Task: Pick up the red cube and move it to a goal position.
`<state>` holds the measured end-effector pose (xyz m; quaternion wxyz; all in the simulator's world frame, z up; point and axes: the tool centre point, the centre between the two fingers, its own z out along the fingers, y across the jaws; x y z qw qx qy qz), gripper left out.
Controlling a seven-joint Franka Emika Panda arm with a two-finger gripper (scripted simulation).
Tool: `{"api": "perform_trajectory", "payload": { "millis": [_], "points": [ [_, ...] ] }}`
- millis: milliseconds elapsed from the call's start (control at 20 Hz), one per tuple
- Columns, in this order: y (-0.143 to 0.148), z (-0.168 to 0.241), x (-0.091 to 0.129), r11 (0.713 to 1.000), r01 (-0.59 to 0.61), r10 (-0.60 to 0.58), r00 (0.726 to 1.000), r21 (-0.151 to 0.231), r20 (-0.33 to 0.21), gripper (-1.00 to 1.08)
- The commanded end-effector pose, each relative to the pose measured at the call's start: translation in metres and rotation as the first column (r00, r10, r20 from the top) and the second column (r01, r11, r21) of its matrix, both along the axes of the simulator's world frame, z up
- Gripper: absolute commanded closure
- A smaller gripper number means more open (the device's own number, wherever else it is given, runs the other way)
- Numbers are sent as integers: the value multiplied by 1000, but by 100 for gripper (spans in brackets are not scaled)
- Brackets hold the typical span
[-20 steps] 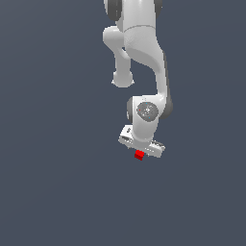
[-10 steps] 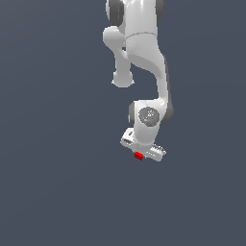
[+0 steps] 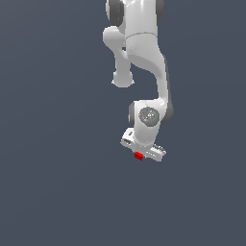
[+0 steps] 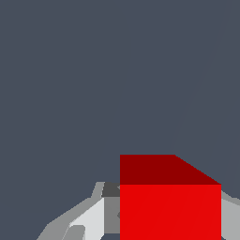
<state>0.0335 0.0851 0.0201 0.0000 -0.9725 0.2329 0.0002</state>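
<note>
The red cube (image 4: 169,201) is clamped between the fingers (image 4: 91,216) of the gripper (image 3: 140,154), as seen close up in the wrist view. In the exterior view only a small red patch (image 3: 139,155) is shown under the white hand, below the bent arm (image 3: 144,53).

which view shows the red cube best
The wrist view: the red cube fills the foreground between the fingers, with two faces visible. In the exterior view it is only a tiny red speck under the gripper.
</note>
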Motion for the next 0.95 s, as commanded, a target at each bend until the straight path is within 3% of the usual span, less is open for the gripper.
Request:
{"api": "perform_trajectory", "payload": {
  "millis": [0,900],
  "points": [
    [-1,1,0,1000,0,0,1000,0,0,108],
    [-42,58,-5,1000,1,-1,1000,0,0,108]
  ]
}}
